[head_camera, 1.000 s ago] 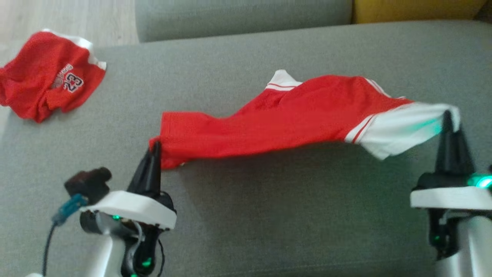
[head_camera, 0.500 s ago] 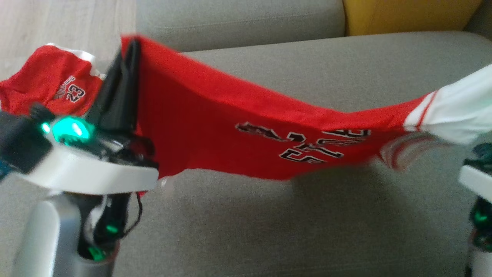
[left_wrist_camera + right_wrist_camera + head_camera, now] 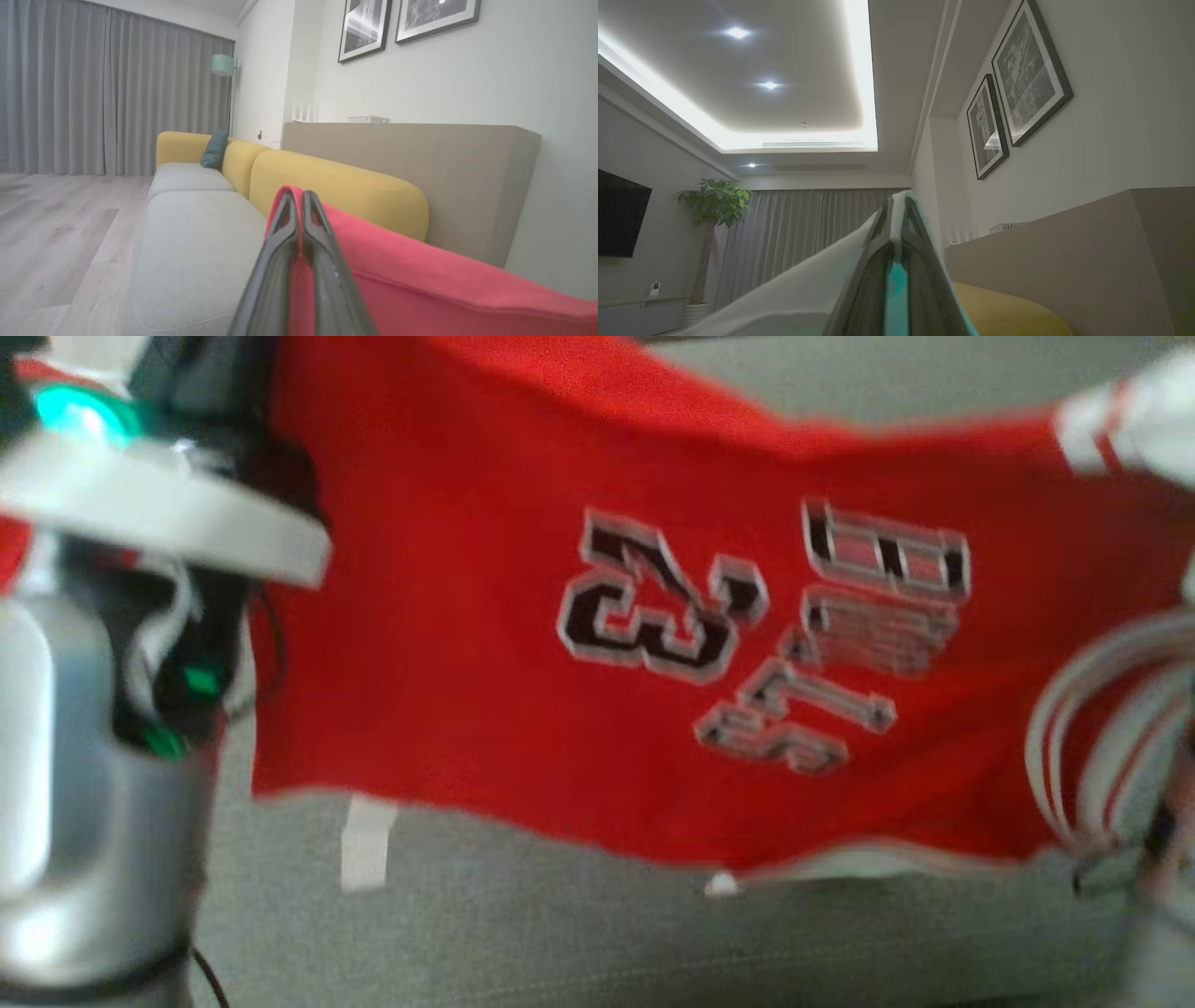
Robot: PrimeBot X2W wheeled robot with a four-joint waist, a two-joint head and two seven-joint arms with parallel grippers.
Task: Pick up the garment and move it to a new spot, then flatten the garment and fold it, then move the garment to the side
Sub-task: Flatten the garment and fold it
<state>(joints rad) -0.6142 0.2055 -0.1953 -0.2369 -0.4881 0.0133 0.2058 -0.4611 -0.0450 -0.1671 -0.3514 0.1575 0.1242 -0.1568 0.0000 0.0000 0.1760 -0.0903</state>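
- Grey sofa seat [image 3: 579,943] runs along 6 o'clock of the head view, beneath the work.
- Left gripper [image 3: 299,196]: fingers pinched tight on the red edge of the garment [image 3: 448,644], at 10 o'clock.
- Right gripper [image 3: 896,203]: fingers clamped on its white sleeve end, toward 2 o'clock.
- Garment hangs spread between both, at centre (print blurred, reads sideways).
- Yellow backrest [image 3: 336,186] behind; framed pictures [image 3: 1031,79] on the wall [image 3: 514,70] beyond.

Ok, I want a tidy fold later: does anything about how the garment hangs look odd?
Yes. The garment, stretched between the left gripper and right gripper, hangs with its number print sideways in the head view, and a white tag dangles below its lower edge.
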